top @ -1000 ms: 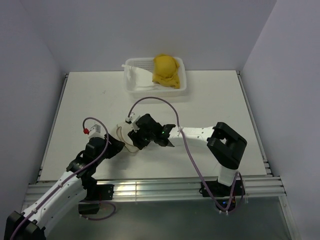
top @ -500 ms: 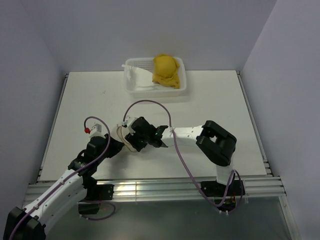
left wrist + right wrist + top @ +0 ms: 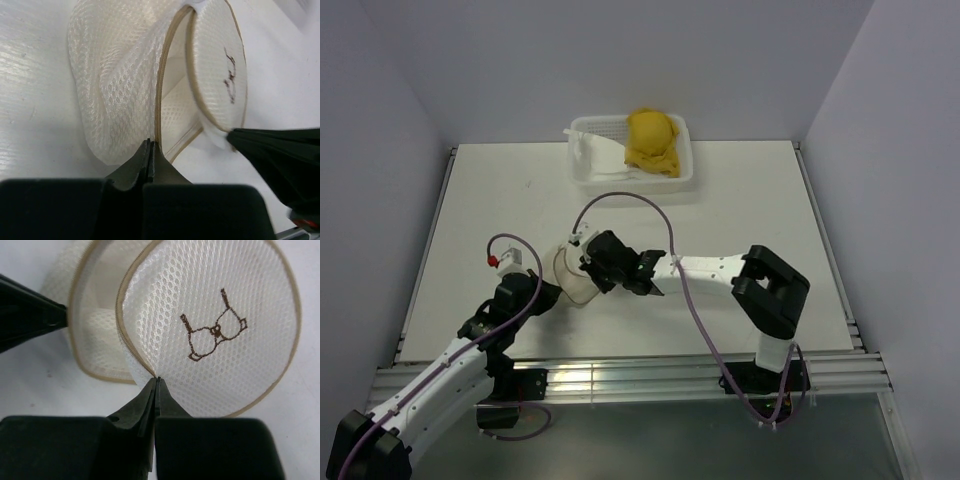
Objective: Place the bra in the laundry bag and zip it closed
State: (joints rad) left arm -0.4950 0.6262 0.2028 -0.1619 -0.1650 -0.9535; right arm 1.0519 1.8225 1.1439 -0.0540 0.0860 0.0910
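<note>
your left end effector (image 3: 151,148), right end effector (image 3: 156,385) pinch the white mesh drum laundry bag (image 3: 115,75); overpull and it slips.

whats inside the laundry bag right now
Through the gap, the laundry bag shows only its own white mesh lining, nothing yellow. The lid covers part of the interior. The bra lies in the basket.

Soft, even overhead light is filling the top view, leaving only faint shadows on the white table (image 3: 470,200) and a bright sheen glaring off the metal rail (image 3: 620,372). In both wrist views my fingers (image 3: 132,172) are blurring into dark close-up masses, while the laundry bag (image 3: 225,315) mesh is showing crisp.
</note>
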